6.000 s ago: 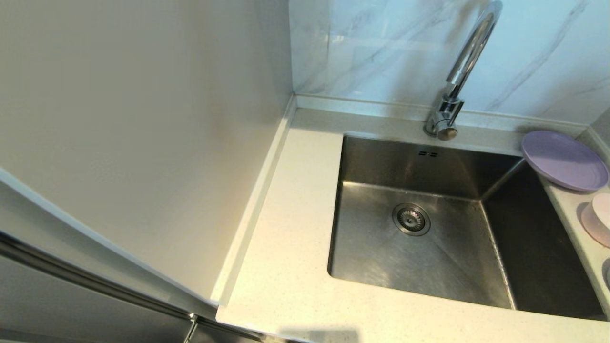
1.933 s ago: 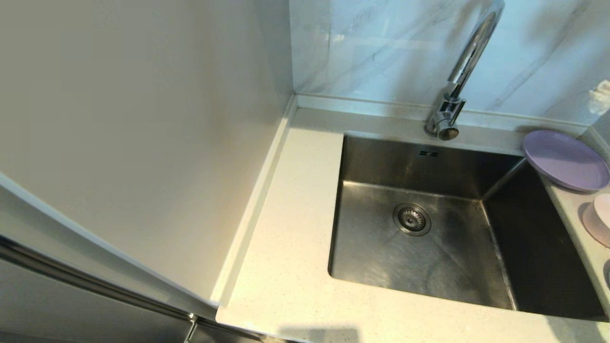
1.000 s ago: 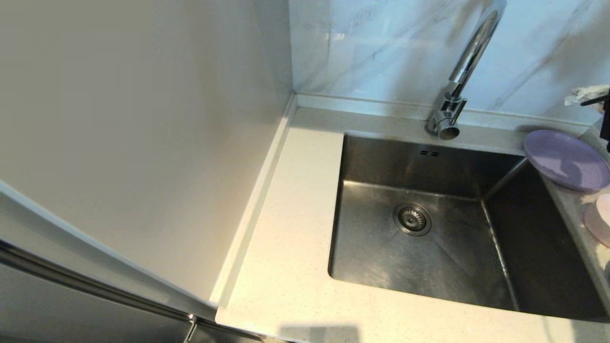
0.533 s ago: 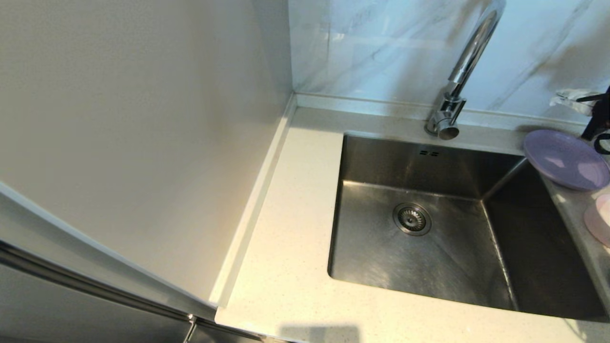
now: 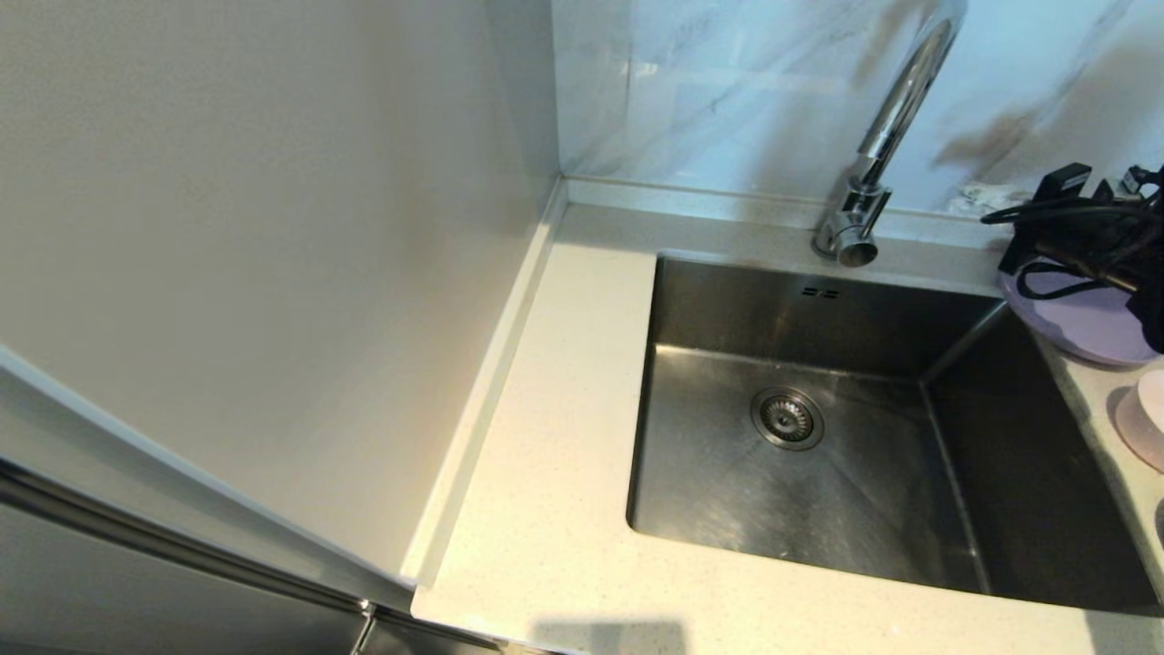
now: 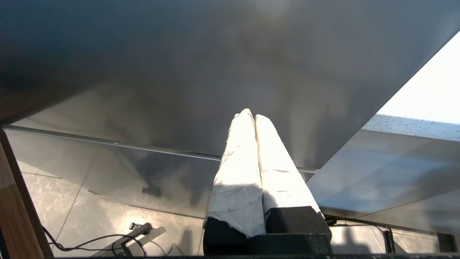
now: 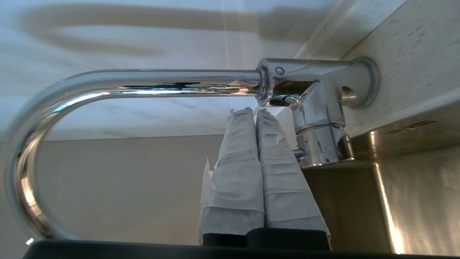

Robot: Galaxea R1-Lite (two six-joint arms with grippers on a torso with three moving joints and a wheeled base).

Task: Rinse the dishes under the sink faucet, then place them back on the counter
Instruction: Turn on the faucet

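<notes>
The chrome sink faucet (image 5: 875,173) stands behind the steel basin, spout arching up and out of frame. My right gripper (image 5: 980,198) reaches in from the right, above the counter's back strip, a short way right of the faucet's base. In the right wrist view the right gripper (image 7: 256,110) is shut and empty, its tips close to the faucet body (image 7: 318,108) without touching. The arm partly covers the lavender plate (image 5: 1091,332). A pale pink bowl (image 5: 1149,396) sits on the counter at the right edge. My left gripper (image 6: 250,114) hangs shut and empty, parked below the counter.
The steel sink basin (image 5: 709,318) with its round drain (image 5: 787,418) fills the middle. The cream speckled counter (image 5: 564,473) runs along its left and front. A beige wall panel stands at the left, and marble tile (image 5: 727,91) rises behind the faucet.
My right arm has come in from the right edge and moved left over the plate toward the faucet base. The dishes have not moved.
</notes>
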